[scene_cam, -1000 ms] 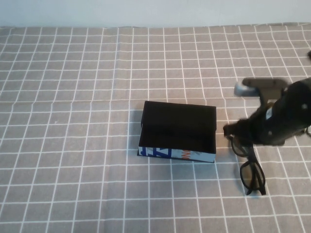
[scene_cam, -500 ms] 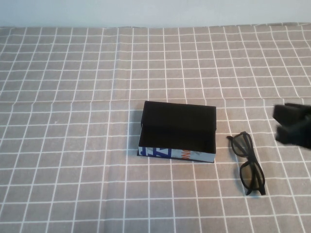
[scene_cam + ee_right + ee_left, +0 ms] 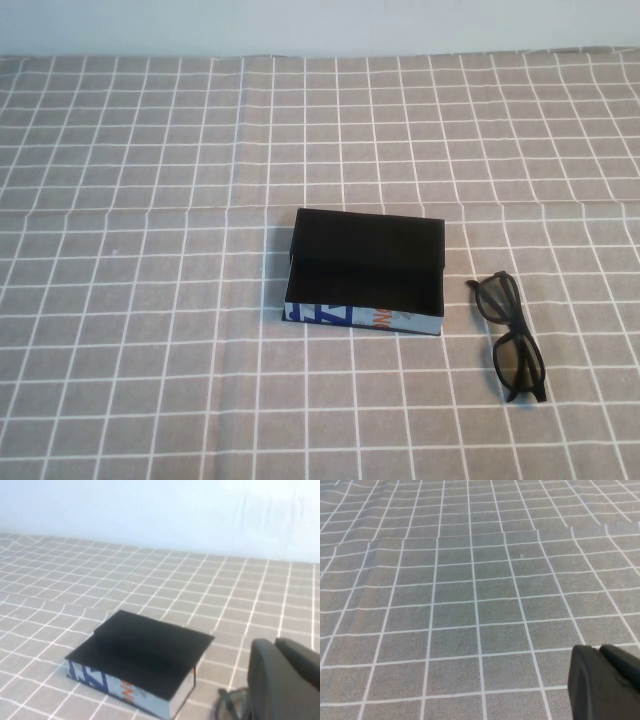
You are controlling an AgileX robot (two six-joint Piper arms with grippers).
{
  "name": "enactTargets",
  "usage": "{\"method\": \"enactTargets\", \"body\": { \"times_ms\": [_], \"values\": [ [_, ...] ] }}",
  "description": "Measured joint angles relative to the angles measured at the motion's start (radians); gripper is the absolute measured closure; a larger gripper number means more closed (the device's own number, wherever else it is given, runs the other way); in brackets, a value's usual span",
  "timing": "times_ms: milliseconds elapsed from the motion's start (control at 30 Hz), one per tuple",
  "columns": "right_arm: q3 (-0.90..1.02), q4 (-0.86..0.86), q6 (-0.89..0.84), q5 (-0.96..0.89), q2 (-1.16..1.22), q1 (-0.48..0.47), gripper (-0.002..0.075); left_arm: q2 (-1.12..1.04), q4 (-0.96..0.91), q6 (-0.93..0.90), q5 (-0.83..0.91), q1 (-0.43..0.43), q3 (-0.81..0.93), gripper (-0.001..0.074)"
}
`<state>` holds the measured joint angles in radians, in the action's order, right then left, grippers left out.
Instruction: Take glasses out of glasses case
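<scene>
The glasses case (image 3: 365,275) sits open at the middle of the checked cloth, black inside, its white printed side facing the front. The black glasses (image 3: 510,337) lie flat on the cloth just right of the case, apart from it. Neither gripper shows in the high view. In the right wrist view my right gripper (image 3: 274,644) is shut and empty, drawn back from the glasses (image 3: 229,703), high over the table, with the case (image 3: 140,652) beyond. In the left wrist view my left gripper (image 3: 598,650) is shut and empty over bare cloth; the case and glasses are out of that view.
A grey cloth with a white grid (image 3: 150,300) covers the whole table. A pale wall (image 3: 320,25) runs along the far edge.
My right arm has pulled back to the right and left the high view. The glasses stay lying on the cloth to the right of the case.
</scene>
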<state>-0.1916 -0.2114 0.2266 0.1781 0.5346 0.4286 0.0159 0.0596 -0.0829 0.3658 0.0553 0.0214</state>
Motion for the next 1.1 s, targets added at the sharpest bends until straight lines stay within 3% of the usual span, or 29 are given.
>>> {"method": "enactTargets", "body": {
  "times_ms": [167, 400, 500, 1100],
  "values": [
    [0.025, 0.084, -0.06, -0.155, -0.145, -0.056, 0.0742, 0.0, 0.0, 0.0, 0.0, 0.0, 0.0, 0.074],
    [0.118, 0.199, -0.263, -0.21, -0.365, -0.334, 0.0742, 0.0, 0.0, 0.0, 0.0, 0.0, 0.0, 0.074],
    [0.169, 0.224, -0.298, -0.214, -0.44, -0.4, 0.0742, 0.0, 0.0, 0.0, 0.0, 0.0, 0.0, 0.074],
    [0.219, 0.315, -0.313, -0.483, -0.529, -0.36, 0.0743, 0.0, 0.0, 0.0, 0.0, 0.0, 0.0, 0.0739]
  ]
}}
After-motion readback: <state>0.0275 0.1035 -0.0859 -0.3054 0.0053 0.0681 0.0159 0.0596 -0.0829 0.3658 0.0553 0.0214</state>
